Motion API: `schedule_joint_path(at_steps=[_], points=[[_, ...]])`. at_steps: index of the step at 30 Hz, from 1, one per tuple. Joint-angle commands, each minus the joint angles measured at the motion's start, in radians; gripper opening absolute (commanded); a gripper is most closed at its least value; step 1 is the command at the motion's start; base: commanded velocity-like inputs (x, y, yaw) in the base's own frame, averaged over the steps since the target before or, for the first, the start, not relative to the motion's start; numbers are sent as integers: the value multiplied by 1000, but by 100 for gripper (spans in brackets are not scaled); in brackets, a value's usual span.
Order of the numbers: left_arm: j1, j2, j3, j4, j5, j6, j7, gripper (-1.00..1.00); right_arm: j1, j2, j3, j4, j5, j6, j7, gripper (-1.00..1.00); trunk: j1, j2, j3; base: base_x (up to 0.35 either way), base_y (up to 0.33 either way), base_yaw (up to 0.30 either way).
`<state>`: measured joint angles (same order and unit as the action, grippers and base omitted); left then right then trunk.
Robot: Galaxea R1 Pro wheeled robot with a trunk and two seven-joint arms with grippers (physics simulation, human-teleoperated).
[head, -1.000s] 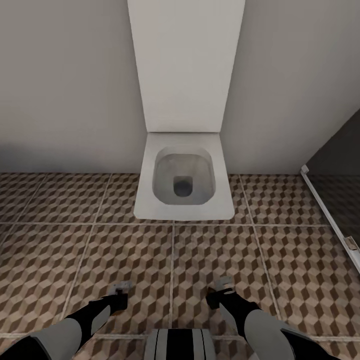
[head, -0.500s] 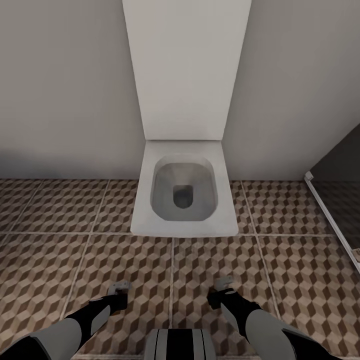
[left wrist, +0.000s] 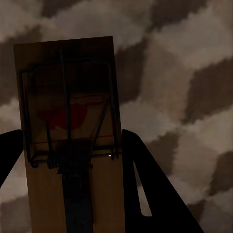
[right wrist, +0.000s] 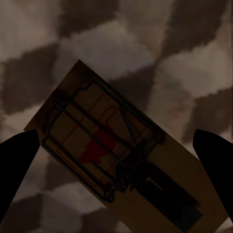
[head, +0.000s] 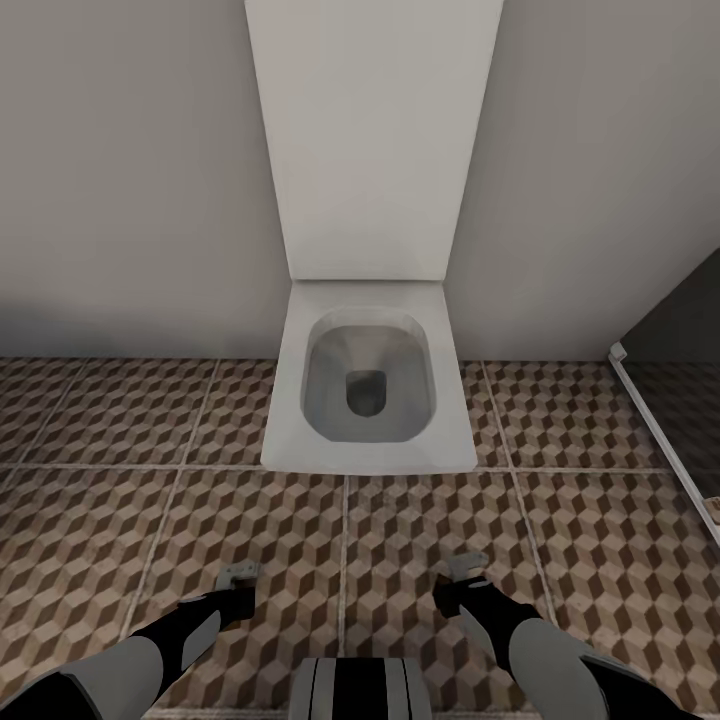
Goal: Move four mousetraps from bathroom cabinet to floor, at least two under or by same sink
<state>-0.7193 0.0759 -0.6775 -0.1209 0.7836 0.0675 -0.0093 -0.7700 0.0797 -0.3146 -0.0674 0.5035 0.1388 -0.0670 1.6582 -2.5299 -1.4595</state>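
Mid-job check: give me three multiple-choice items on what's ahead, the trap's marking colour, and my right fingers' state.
1. What stands ahead of the robot? A bathtub. B toilet. C cabinet.
2. The spot on the left trap, at the left gripper, is: A red. B blue. C green.
3. The right gripper has its fingers: A clamped on the trap. B spread wide, clear of the right trap. C shut on nothing.

Answers: B, a white bowl sits against the wall; A, a red patch shows under the wire; A, both fingers press on the board's edges.
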Motion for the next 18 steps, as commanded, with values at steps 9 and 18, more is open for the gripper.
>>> schedule_joint_path(at_steps=[9,18], points=[[0,1,-4,-2,3,5,-1,-100,0,-1,-9,-2,10,5,-2,-100,0,0,-1,0,0,0],[0,1,-4,-2,3,5,-1,-100,0,-1,-9,-2,10,5,-2,-100,0,0,-1,0,0,0]])
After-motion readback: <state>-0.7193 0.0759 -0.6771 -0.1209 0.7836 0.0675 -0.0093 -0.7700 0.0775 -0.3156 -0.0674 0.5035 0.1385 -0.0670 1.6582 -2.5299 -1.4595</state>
